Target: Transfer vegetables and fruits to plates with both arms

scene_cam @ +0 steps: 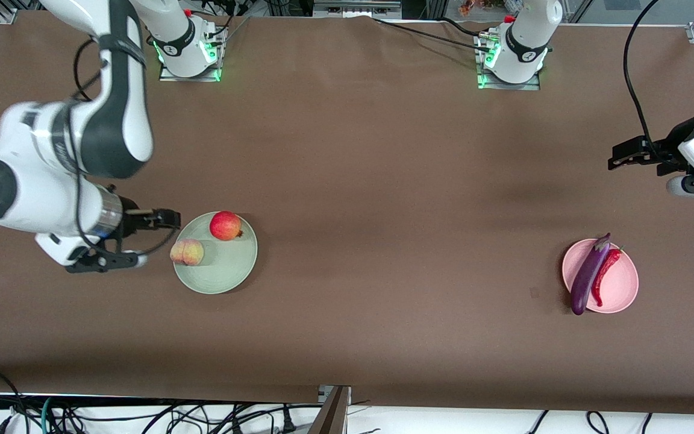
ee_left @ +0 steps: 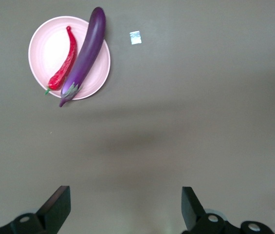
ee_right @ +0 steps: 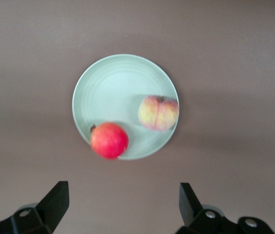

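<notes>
The mint green plate (scene_cam: 226, 271) holds a round red fruit (scene_cam: 225, 225) at its rim and a yellow-pink peach (scene_cam: 187, 252) at its edge. My right gripper (scene_cam: 169, 218) hangs open and empty over the table beside this plate, toward the right arm's end. From the right wrist I see the plate (ee_right: 113, 92), red fruit (ee_right: 109, 140) and peach (ee_right: 158, 112) ahead of the open gripper (ee_right: 123, 202). The pink plate (scene_cam: 621, 283) carries the purple eggplant (scene_cam: 589, 274) and red chili (scene_cam: 605, 276). My left gripper (scene_cam: 621, 155) waits open, raised above the table.
A small pale scrap (ee_left: 135, 37) lies on the brown table beside the pink plate (ee_left: 49, 48), which shows the eggplant (ee_left: 85, 54) overhanging its rim next to the chili (ee_left: 65, 66). Both arm bases (scene_cam: 190, 54) stand along the table's back edge. Cables run below the front edge.
</notes>
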`<state>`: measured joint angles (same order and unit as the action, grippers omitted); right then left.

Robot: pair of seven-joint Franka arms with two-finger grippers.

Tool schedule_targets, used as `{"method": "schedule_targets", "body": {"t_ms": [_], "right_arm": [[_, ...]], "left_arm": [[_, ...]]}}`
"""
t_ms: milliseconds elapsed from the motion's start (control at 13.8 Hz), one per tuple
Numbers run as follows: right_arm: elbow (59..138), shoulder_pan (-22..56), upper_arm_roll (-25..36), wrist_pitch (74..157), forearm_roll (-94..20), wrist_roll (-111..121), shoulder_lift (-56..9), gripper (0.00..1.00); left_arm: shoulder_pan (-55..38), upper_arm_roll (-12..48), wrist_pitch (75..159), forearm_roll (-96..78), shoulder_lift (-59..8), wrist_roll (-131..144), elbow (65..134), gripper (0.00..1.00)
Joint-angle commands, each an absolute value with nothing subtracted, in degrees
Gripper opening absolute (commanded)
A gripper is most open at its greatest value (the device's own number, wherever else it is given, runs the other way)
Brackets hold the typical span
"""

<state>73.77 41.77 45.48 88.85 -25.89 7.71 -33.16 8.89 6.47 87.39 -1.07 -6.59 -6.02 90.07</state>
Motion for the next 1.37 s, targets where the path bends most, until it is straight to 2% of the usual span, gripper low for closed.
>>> {"method": "schedule_targets", "body": {"t_ms": [0, 72, 217, 362, 723, 868, 1085, 1302], "right_arm": [[73.83, 41.05, 42.04, 86.66, -19.38, 7.56, -27.71, 1.0], [74.44, 38.09, 36.62, 86.49, -13.77, 7.38, -24.9, 1.0], [78.46, 28.09, 21.08, 86.04, -4.7, 7.21, -17.61, 1.0], [80.51, 18.85, 11.64, 86.14, -1.07, 7.38, -14.42, 1.0], [81.82, 5.81, 2.13, 85.0, 1.67, 7.73, -8.27, 1.0], [86.19, 1.34, -2.35, 85.51, 3.85, 7.73, -3.8, 1.0], [89.29, 0.97, -4.83, 81.59, 3.43, 6.78, -1.77, 1.0], [87.99, 1.66, -5.1, 80.42, 3.25, 3.7, -2.28, 1.0]], "left_arm": [[1.6, -0.52, 86.31, -2.02, -4.84, -6.59, 90.7, 1.0], [0.8, -0.53, 85.79, -1.85, -3.79, -5.81, 91.57, 1.0], [0.53, -1.4, 85.69, -1.76, -3.17, -5.63, 92.54, 1.0], [0.27, -1.93, 87.44, -1.76, -2.9, -5.28, 93.51, 1.0], [-1.67, -1.41, 87.89, -1.5, -2.63, 2.98, 93.87, 1.0], [-1.58, -1.41, 87.98, -1.32, -2.9, 2.99, 93.87, 1.0], [-1.49, -1.32, 88.42, -0.36, -2.9, 2.9, 93.78, 1.0], [-1.67, -0.36, 90.7, 2.81, -3.08, 2.2, 93.78, 1.0]]}}
